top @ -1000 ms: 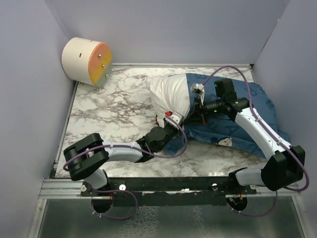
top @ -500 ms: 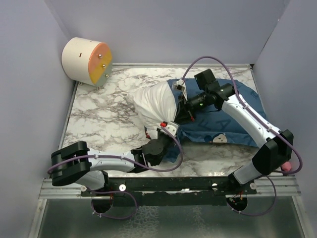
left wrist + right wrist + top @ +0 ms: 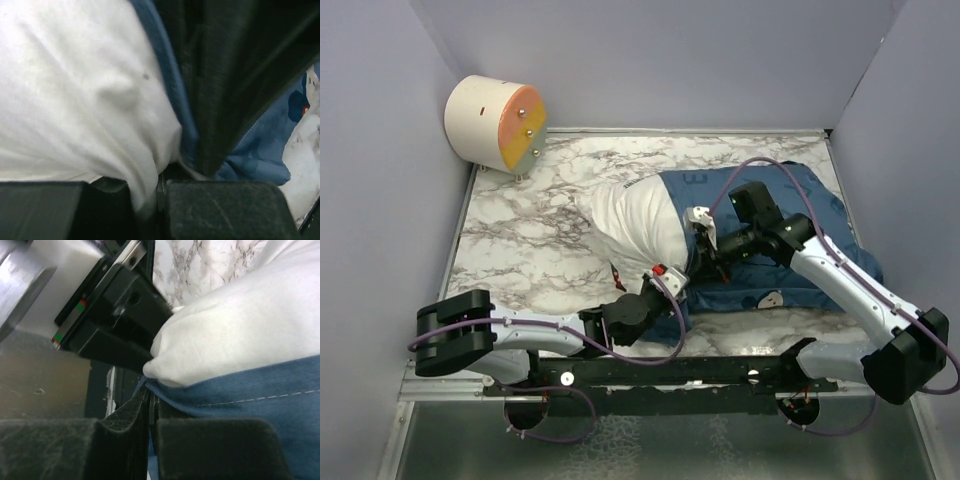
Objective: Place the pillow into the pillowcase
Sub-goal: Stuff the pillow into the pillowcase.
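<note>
The white pillow (image 3: 632, 215) lies mid-table with its right part inside the blue pillowcase (image 3: 775, 195), which spreads to the right. My left gripper (image 3: 672, 280) is at the pillow's near corner, by the case's mouth, and is shut on a fold of the white pillow (image 3: 90, 100) fabric (image 3: 160, 187). My right gripper (image 3: 700, 255) sits just to its right, shut on the blue pillowcase (image 3: 260, 390) hem (image 3: 151, 410), directly under the bulging pillow (image 3: 240, 325). Blue pillowcase (image 3: 260, 155) cloth shows to the right in the left wrist view.
A cream cylinder with an orange face (image 3: 495, 122) stands in the back left corner. Grey walls close in the marble table (image 3: 535, 230) on three sides. A black rail (image 3: 720, 372) runs along the near edge.
The pillow has shifted left and toward me. My right gripper has drawn the pillowcase hem leftward, then nearer. The left arm has stretched out lower along the near edge.
</note>
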`<state>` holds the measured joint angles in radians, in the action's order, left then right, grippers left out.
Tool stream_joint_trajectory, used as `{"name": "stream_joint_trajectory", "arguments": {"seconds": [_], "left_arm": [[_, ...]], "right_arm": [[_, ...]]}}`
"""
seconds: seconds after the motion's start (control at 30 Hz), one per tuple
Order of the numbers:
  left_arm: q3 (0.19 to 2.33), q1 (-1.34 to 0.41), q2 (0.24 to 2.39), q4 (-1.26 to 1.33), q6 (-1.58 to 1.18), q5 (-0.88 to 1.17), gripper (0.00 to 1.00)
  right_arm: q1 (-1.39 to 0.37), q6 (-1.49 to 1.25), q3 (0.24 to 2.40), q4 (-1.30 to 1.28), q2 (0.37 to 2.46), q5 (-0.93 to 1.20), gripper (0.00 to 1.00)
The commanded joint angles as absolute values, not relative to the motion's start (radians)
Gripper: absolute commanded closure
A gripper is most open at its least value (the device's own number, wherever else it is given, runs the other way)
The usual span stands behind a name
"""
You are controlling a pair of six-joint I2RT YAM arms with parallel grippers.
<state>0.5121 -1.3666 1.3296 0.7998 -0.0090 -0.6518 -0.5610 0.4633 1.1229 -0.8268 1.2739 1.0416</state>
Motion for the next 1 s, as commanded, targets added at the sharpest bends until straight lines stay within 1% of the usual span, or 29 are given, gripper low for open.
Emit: {"name": "stream_joint_trajectory", "arguments": {"seconds": [0.0,0.03,0.07,0.13,0.2,0.23,0.3,0.37,0.43,0.5,0.6,0.67,0.73,0.83,0.9,0.97], "left_arm": [[0.525,-1.272,1.324,0.760,-0.121,-0.194,0.97],[0.527,-1.241,1.313,0.740,-0.151,-0.127,0.90],[0.532,-1.222,1.300,0.711,-0.169,-0.074,0.80],[0.544,-1.213,1.252,0.628,-0.180,-0.005,0.55],[0.543,-1.213,1.186,0.529,-0.197,0.020,0.35],[0.535,-1.212,1.141,0.475,-0.206,0.021,0.29],[0.518,-1.208,1.031,0.357,-0.236,-0.001,0.22],[0.512,-1.196,0.903,0.197,-0.284,-0.040,0.17],[0.526,-1.176,0.773,0.063,-0.321,-0.054,0.17],[0.551,-1.162,0.647,-0.041,-0.362,-0.083,0.15],[0.597,-1.155,0.547,-0.116,-0.422,-0.134,0.15],[0.643,-1.155,0.581,-0.141,-0.434,-0.141,0.15],[0.703,-1.155,0.674,-0.169,-0.439,-0.149,0.17],[0.803,-1.148,0.817,-0.199,-0.406,-0.174,0.15],[0.873,-1.087,0.908,-0.222,-0.376,-0.157,0.14],[0.941,-0.981,0.993,-0.230,-0.365,-0.067,0.14]], "right_arm": [[-0.559,0.584,1.001,-0.683,1.174,0.982,0.91],[-0.551,0.597,0.984,-0.698,1.155,0.964,0.85],[-0.538,0.605,0.972,-0.711,1.133,0.953,0.79],[-0.487,0.618,0.973,-0.743,1.087,0.952,0.64],[-0.392,0.645,0.993,-0.779,1.033,1.003,0.50],[-0.334,0.661,1.001,-0.799,1.010,1.042,0.44],[-0.239,0.694,1.020,-0.844,0.974,1.094,0.34],[-0.180,0.709,1.039,-0.877,0.950,1.082,0.30],[-0.159,0.697,1.055,-0.887,0.939,1.021,0.29],[-0.156,0.665,1.072,-0.883,0.944,0.917,0.29],[-0.154,0.605,1.083,-0.851,0.951,0.762,0.29],[-0.153,0.563,1.088,-0.823,0.952,0.670,0.29],[-0.151,0.536,1.102,-0.811,0.958,0.597,0.29],[-0.142,0.515,1.117,-0.799,0.966,0.465,0.29],[-0.133,0.522,1.107,-0.778,0.970,0.344,0.30],[-0.110,0.546,1.080,-0.751,0.977,0.243,0.31]]}}
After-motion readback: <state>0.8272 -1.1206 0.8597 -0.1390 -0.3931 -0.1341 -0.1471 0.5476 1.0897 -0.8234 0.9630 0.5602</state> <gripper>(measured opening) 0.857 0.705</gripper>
